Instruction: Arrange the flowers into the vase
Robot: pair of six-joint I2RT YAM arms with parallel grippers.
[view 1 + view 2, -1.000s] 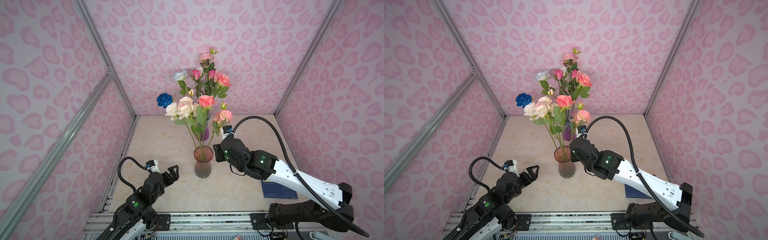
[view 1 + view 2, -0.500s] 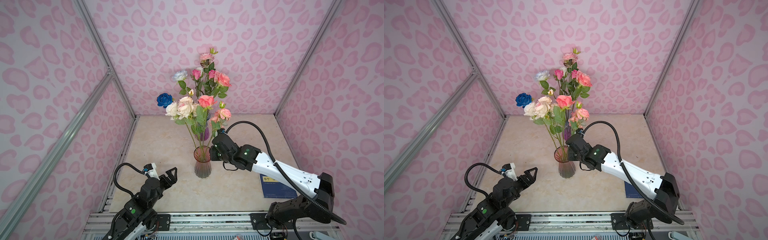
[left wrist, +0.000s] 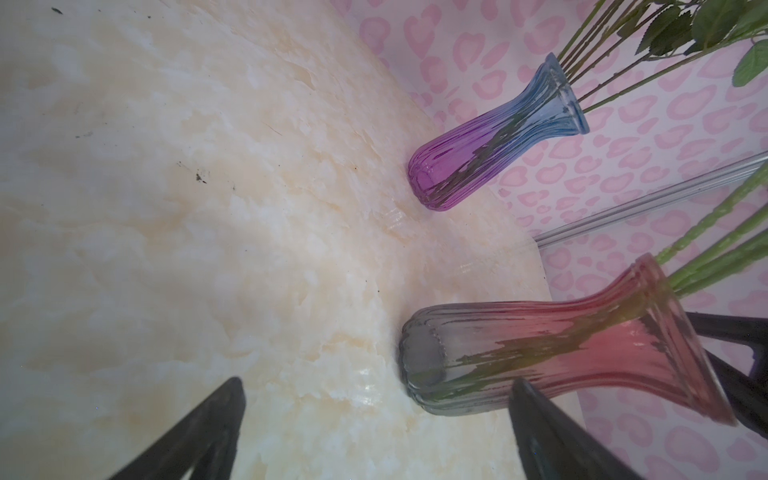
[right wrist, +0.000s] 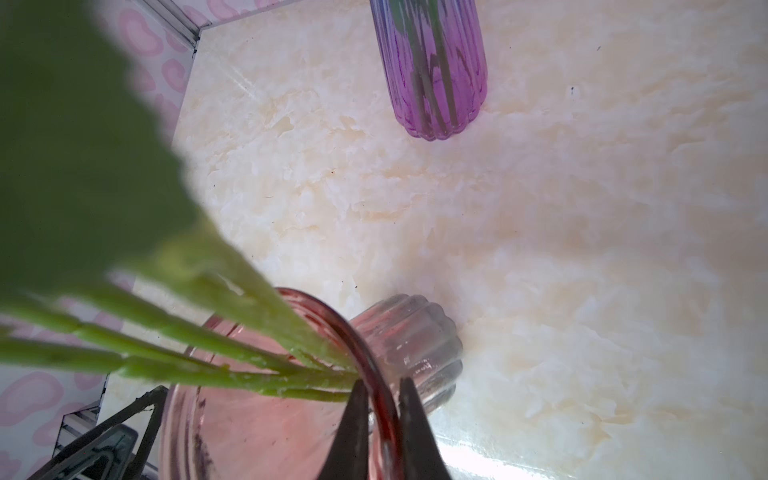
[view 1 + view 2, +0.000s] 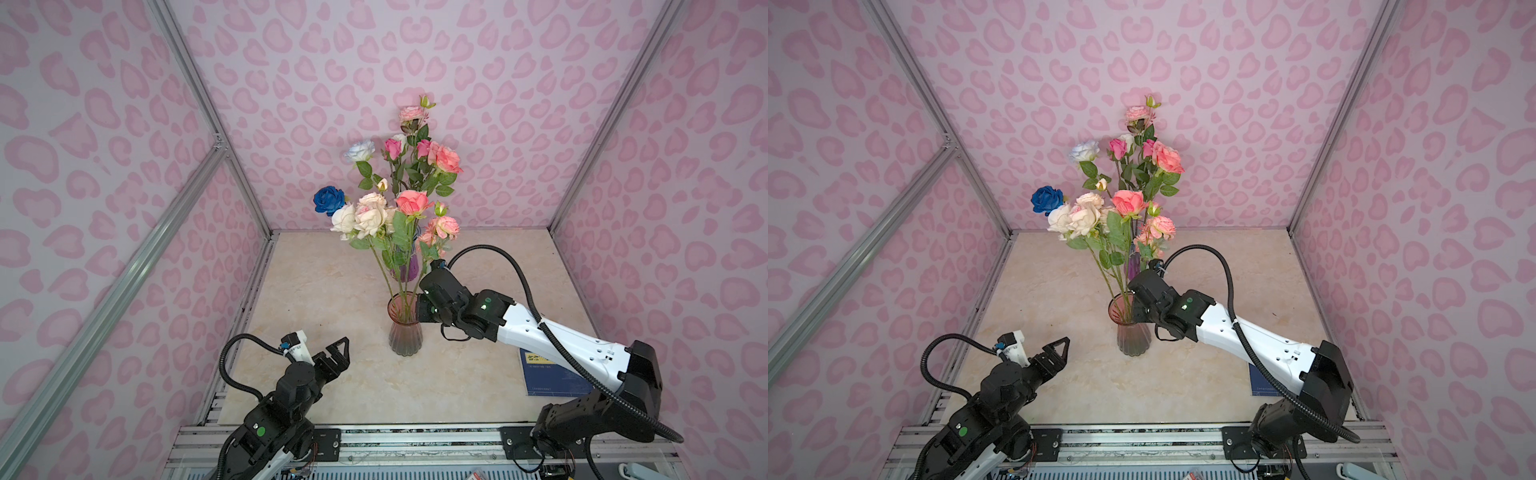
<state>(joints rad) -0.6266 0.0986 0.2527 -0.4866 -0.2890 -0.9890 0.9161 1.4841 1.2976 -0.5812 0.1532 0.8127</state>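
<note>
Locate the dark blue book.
In both top views the dark blue book lies front right on the marble tabletop, partly under the white right arm, right of the pink glass vase.

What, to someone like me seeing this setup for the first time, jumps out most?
The tall bunch of roses at the middle of the table, pink, cream and one deep blue rose, stands in a pink vase and a purple vase behind it. The right hand pinches the pink vase's rim, one finger inside and one outside, while the left hand hangs open near the front edge. Pink-blotched walls close it in.
</note>
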